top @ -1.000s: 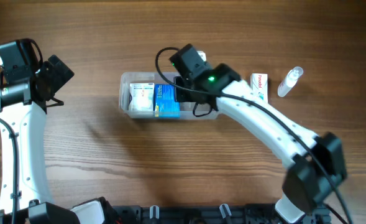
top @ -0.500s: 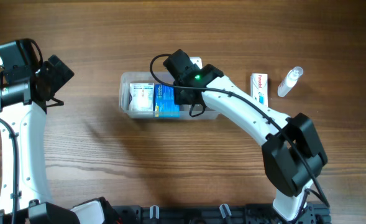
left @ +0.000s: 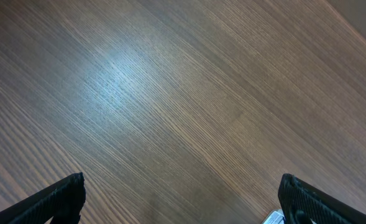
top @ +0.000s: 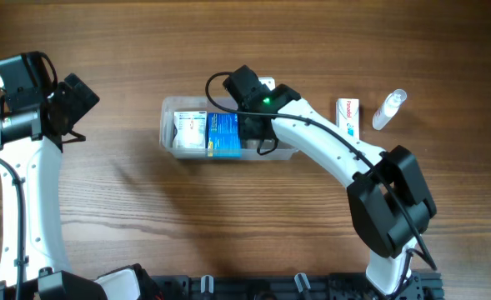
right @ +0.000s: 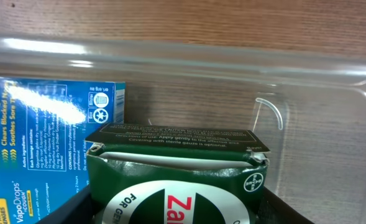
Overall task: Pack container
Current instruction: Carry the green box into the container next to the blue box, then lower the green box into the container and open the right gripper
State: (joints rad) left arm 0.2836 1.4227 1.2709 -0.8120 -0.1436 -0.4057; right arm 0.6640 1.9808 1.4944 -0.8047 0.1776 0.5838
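Note:
The clear container (top: 167, 125) lies at the table's middle, with a white box (top: 189, 130) and a blue box (top: 224, 136) standing in it. My right gripper (top: 250, 127) reaches into its right half, shut on a dark green box (right: 176, 168) with a white oval label. In the right wrist view the green box sits beside the blue box (right: 46, 143), with the container's far wall (right: 232, 68) behind it. Both fingers (right: 71, 208) flank the dented green box. My left gripper (left: 183, 199) hangs open over bare wood at the far left (top: 74, 100), holding nothing.
A white Panadol box (top: 348, 115) and a small clear bottle (top: 388, 108) lie on the table right of the container. The right arm's links cross the table's right half down to the front edge.
My right gripper has moved down with the green box, further into the container beside the blue box. The left arm has not moved.

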